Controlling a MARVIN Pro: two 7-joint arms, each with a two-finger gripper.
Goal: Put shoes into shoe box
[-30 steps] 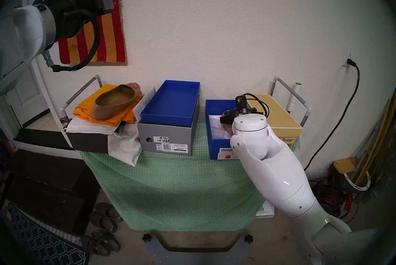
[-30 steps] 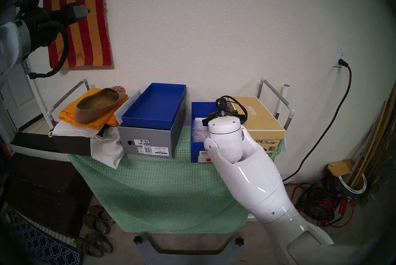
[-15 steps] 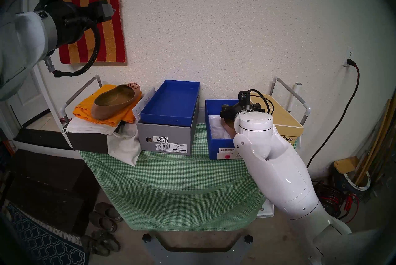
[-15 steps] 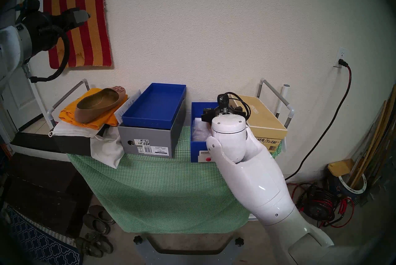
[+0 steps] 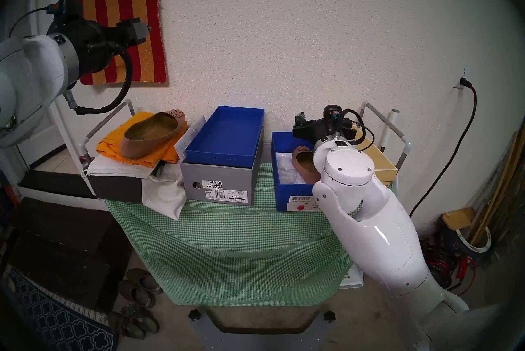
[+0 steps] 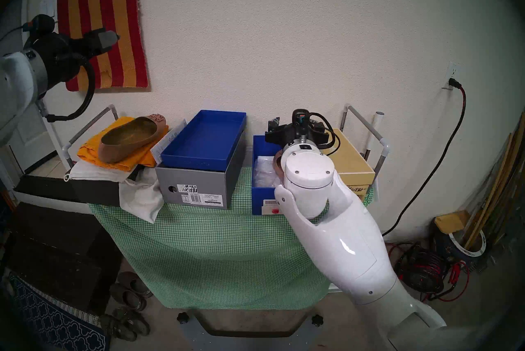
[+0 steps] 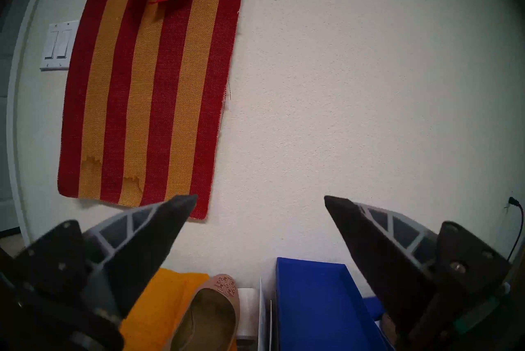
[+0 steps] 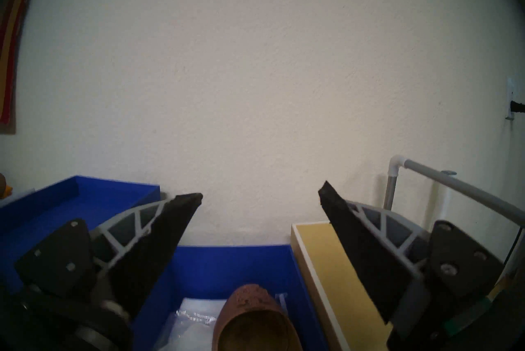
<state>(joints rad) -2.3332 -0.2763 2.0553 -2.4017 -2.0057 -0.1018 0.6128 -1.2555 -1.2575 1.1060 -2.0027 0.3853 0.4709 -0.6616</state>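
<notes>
One tan-pink flat lies on an orange cloth at the far left; it also shows in the left wrist view. The other flat lies inside the blue shoe box, on white paper, and shows in the right wrist view. My right gripper is open and empty, above the rear of the shoe box, facing the wall. My left gripper is open and empty, held high by the striped flag, above and left of the flat on the cloth.
A grey box with a blue tray stands between the cloth and the shoe box. A gold box touches the shoe box's right side. A white dust bag and dark lid lie left. Pipe rails flank the table. Dark slippers lie on the floor.
My right gripper has risen out of the blue shoe box, and the flat stays lying inside. My left gripper has sunk a little lower in front of the flag.
</notes>
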